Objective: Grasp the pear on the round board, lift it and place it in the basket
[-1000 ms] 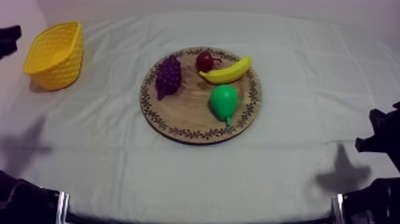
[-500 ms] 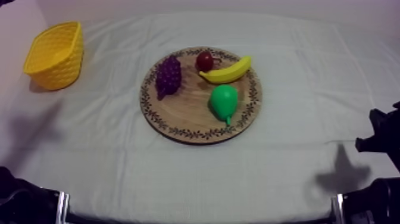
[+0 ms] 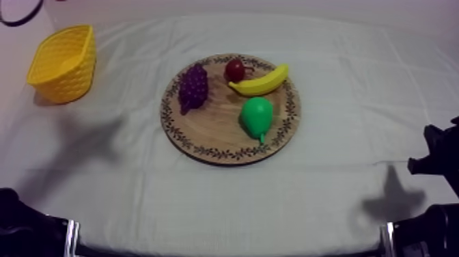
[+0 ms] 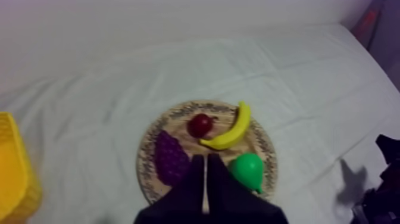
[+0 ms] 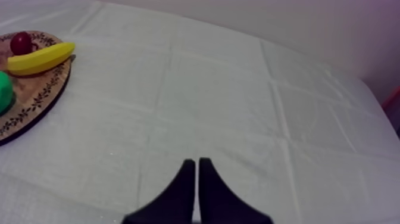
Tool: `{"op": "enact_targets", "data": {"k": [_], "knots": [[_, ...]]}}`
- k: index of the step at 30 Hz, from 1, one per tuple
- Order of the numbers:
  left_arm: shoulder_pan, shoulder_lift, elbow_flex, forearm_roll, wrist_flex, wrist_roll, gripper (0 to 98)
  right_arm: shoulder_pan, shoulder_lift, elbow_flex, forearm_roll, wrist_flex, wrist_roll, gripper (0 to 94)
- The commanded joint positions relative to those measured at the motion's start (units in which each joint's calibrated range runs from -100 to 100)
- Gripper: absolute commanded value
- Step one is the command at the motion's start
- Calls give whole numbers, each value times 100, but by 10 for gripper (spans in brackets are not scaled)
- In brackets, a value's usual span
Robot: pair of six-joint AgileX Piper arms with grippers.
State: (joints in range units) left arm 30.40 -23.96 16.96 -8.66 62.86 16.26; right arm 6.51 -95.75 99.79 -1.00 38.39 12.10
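Observation:
The green pear [image 3: 257, 116] lies on the front right of the round wooden board [image 3: 212, 131], beside the banana [image 3: 259, 80], small red fruit [image 3: 235, 70] and grapes [image 3: 192, 87]. The yellow basket [image 3: 61, 63] stands at the far left. My left gripper [image 4: 204, 159] hangs high left of the board [image 4: 205, 106], fingers pressed together and holding nothing, with the pear [image 4: 247, 170] off to its right. My right gripper [image 5: 194, 162] is shut on nothing over bare cloth, well to the right of the board [image 5: 30, 95]; it rests low at the right table edge [image 3: 437, 154].
The basket [image 4: 12, 173] is at the left of the board in the left wrist view. Open cloth lies between basket and board. The right arm [image 4: 387, 173] sits at the table's right edge. A shadow [image 3: 82, 140] falls on the cloth left of the board.
My left arm has moved out of the top view's upper left corner, and its shadow on the cloth has slid right toward the board. The fruit and right arm stayed still.

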Motion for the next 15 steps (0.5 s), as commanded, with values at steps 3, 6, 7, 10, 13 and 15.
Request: {"op": "enact_targets", "data": {"k": [3, 6, 7, 10, 13, 15], "knots": [[619, 654, -386, -243, 97, 720, 0, 0, -1, -1, 0, 0, -1, 3], [818, 1021, -608, -295, 114, 943, 0, 0, -1, -1, 0, 0, -1, 3], [878, 1135, -673, -315, 99, 1017, 0, 0, -1, -1, 0, 0, -1, 3], [1015, 1464, -876, -348, 115, 1148, 0, 0, -1, -1, 0, 0, -1, 3], [1077, 1806, -1148, -361, 343, 1224, 6, 0, -1, -1, 0, 0, -1, 3], [1096, 2054, -1376, -363, 563, 1246, 17, 0, -1, -1, 0, 0, -1, 3]]}}
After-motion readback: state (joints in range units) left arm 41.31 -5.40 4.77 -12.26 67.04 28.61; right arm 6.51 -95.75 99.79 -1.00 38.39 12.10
